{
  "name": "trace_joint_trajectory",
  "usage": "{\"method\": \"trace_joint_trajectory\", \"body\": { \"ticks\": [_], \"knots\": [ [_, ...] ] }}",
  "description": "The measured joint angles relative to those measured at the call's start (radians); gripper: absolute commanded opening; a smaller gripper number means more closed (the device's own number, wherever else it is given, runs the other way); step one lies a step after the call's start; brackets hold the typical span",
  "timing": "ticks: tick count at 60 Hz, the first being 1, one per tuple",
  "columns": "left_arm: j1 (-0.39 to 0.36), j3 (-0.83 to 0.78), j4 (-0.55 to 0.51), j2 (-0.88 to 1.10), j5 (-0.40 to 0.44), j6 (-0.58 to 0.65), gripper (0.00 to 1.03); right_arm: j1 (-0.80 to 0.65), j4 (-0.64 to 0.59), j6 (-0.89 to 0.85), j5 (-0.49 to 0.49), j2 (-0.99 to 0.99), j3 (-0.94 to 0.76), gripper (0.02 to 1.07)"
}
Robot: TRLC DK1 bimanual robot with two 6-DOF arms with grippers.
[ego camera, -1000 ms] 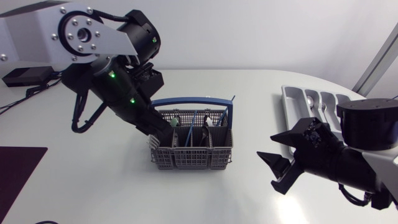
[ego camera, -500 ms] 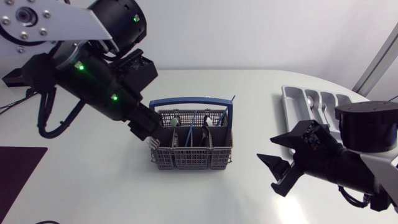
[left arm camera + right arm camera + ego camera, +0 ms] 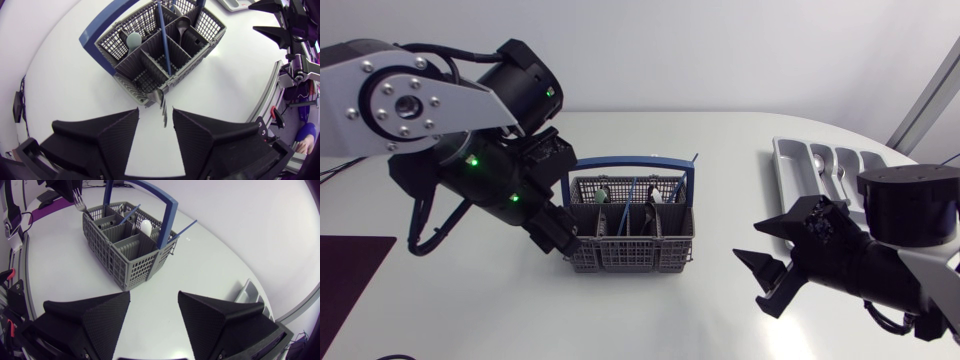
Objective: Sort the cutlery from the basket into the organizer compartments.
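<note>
The grey cutlery basket (image 3: 632,240) with a blue handle (image 3: 630,161) stands mid-table and holds several pieces. A blue-handled fork (image 3: 161,97) leans out over the basket's front-left corner (image 3: 131,97), tines outward; the right wrist view shows those tines (image 3: 77,198) sticking up beyond the basket (image 3: 125,250). My left gripper (image 3: 563,238) sits at that corner. Its fingers stand open either side of the tines without touching them (image 3: 155,112). My right gripper (image 3: 760,278) hangs open and empty to the right of the basket (image 3: 154,297). The grey organizer (image 3: 788,158) lies at the far right.
Spoons (image 3: 840,176) lie in the organizer's compartments. In the basket are a pale spoon bowl (image 3: 134,39), a dark spoon (image 3: 182,23) and another blue handle (image 3: 185,228). A dark mat (image 3: 350,270) covers the table's left front edge.
My left arm swung and its gripper drew back from the basket's left compartment to just outside the front-left corner, with the fingers wider apart. The right arm has stayed still.
</note>
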Motion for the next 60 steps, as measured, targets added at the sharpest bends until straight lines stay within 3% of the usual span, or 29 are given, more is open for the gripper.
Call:
{"method": "trace_joint_trajectory", "body": {
  "ticks": [1, 29, 37, 60],
  "knots": [
    [0.000, -0.003, 0.004, 0.000, 0.001, 0.000, 0.29, 0.000, 0.000, 0.000, 0.000, 0.000, 0.000, 0.72],
    [0.000, -0.076, 0.116, -0.026, 0.015, 0.027, 0.22, 0.005, 0.000, -0.004, 0.000, 0.000, -0.013, 0.72],
    [0.005, -0.086, 0.129, -0.027, 0.069, 0.049, 0.04, 0.005, 0.000, -0.004, 0.000, -0.002, -0.014, 0.72],
    [0.012, -0.120, 0.178, -0.092, 0.104, 0.083, 0.04, 0.005, 0.001, -0.004, 0.000, -0.006, -0.020, 0.72]
  ]
}}
